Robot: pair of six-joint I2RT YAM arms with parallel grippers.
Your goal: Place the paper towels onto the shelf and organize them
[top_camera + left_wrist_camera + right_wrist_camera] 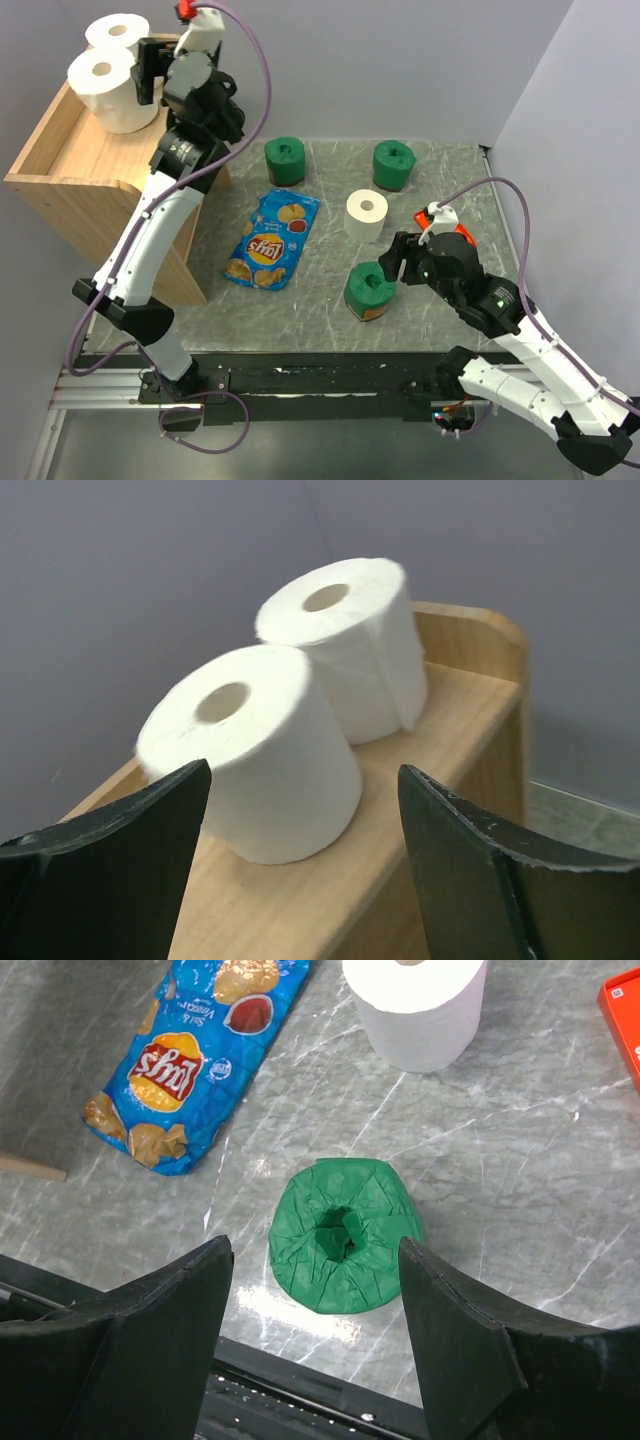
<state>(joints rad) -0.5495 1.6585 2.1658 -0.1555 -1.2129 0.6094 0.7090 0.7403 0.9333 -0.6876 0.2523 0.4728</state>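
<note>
Two white paper towel rolls (pixel 108 83) (pixel 118 33) stand on the wooden shelf's (pixel 62 158) tray top; they also show in the left wrist view (pixel 255 750) (pixel 350 640). My left gripper (pixel 150 72) is open and empty, just right of the nearer roll. A third white roll (pixel 366 214) and three green rolls (pixel 285 160) (pixel 394 164) (pixel 369 291) stand on the table. My right gripper (pixel 396 260) is open and empty, above the near green roll (pixel 345 1235), which lies between its fingers in view.
A blue chip bag (pixel 273 238) lies on the grey marbled table (pixel 300 310) left of centre. A small red-orange object (pixel 445 222) lies behind the right gripper. The table's front rail (pixel 320 380) runs along the near edge.
</note>
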